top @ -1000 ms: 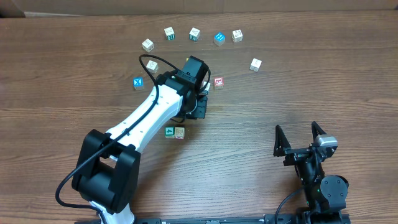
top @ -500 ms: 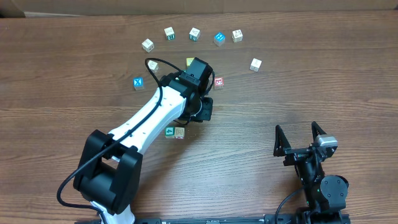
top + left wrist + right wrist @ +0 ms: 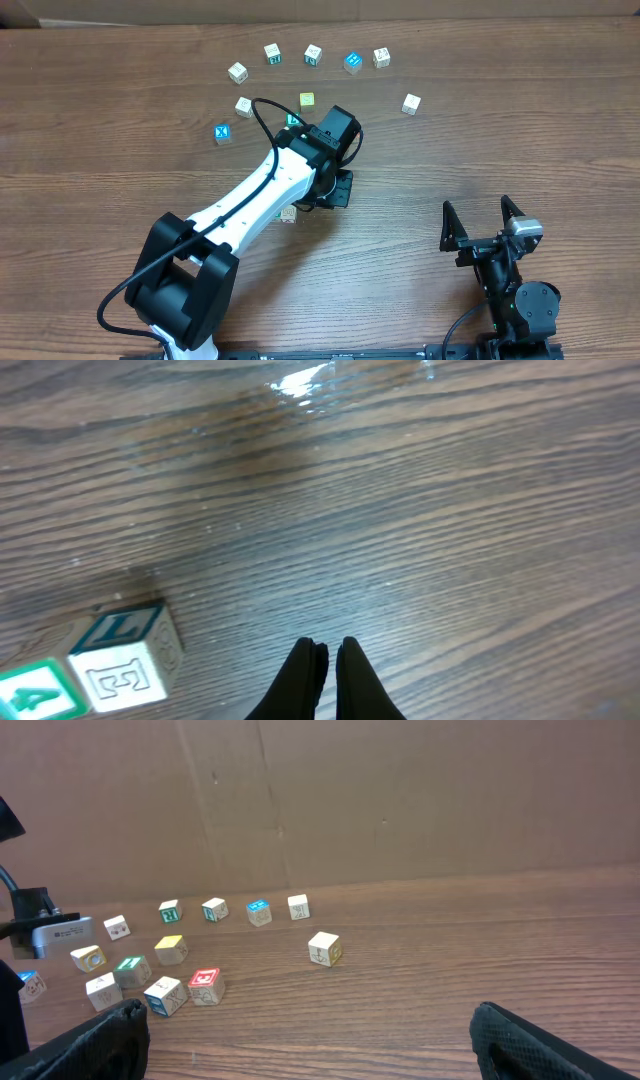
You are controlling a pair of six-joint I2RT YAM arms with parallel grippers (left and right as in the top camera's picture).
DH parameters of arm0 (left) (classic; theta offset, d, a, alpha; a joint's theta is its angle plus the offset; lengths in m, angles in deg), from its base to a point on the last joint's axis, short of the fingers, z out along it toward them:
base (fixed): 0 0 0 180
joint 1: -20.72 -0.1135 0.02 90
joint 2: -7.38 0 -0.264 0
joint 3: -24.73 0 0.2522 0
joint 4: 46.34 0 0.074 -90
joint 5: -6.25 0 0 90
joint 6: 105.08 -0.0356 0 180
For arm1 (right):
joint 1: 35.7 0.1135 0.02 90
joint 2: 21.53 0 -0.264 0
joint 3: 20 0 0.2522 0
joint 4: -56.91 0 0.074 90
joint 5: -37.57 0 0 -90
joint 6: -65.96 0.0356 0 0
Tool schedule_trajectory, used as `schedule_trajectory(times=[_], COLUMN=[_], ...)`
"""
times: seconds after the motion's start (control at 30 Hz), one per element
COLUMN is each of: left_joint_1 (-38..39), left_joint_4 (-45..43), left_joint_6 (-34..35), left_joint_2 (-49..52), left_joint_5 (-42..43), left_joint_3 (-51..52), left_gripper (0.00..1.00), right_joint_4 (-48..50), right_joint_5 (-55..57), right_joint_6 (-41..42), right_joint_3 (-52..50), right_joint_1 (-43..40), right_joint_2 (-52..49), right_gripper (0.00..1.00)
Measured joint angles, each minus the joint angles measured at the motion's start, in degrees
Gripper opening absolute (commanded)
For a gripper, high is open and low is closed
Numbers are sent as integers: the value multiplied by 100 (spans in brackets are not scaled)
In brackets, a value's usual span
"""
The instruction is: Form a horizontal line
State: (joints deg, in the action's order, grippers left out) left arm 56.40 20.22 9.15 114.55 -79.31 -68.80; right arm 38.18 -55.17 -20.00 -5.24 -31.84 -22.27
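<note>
The left fingers (image 3: 308, 672) are pressed together with nothing between them, low over bare bench (image 3: 540, 150) wood; whether they touch it I cannot tell. From overhead, the left arm (image 3: 255, 200) reaches diagonally across the middle of the bench, its wrist covering part of the cube scatter.

The horizontal line (image 3: 90, 672) shows only in part. In the left wrist view an "L" cube (image 3: 125, 655) sits at lower left, apart from the fingers, touching a green cube (image 3: 35, 698) that the picture edge cuts off. From overhead, a pale cube (image 3: 288, 213) and a green one beside it peek out from under the arm. In the right wrist view the red-faced cube (image 3: 205, 985) stands just beside a blue-topped cube (image 3: 165, 995) — further back, several cubes stand in a roughly straight row.

The blue "X" cube (image 3: 223, 133) lies left of the arm and the yellow cube (image 3: 307, 100) beyond the wrist.

The right fingers (image 3: 451, 225) are spread wide and empty at the near right of the bench — well apart from every cube.
</note>
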Motion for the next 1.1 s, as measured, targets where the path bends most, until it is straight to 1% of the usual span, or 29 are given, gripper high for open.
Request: schedule_trajectory(times=[0.3, 1.1], left_joint_1=[72, 79], left_joint_4=[0, 7], left_joint_6=[116, 116], left_joint_2=[0, 0], left_joint_5=[-192, -214], left_joint_3=[0, 0], left_gripper=[4, 4], right_joint_4=[0, -2], right_joint_5=[-2, -2], right_joint_6=[-2, -2], right_joint_3=[0, 0], right_joint_1=[-2, -2], right_joint_2=[0, 0], right_gripper=[100, 100])
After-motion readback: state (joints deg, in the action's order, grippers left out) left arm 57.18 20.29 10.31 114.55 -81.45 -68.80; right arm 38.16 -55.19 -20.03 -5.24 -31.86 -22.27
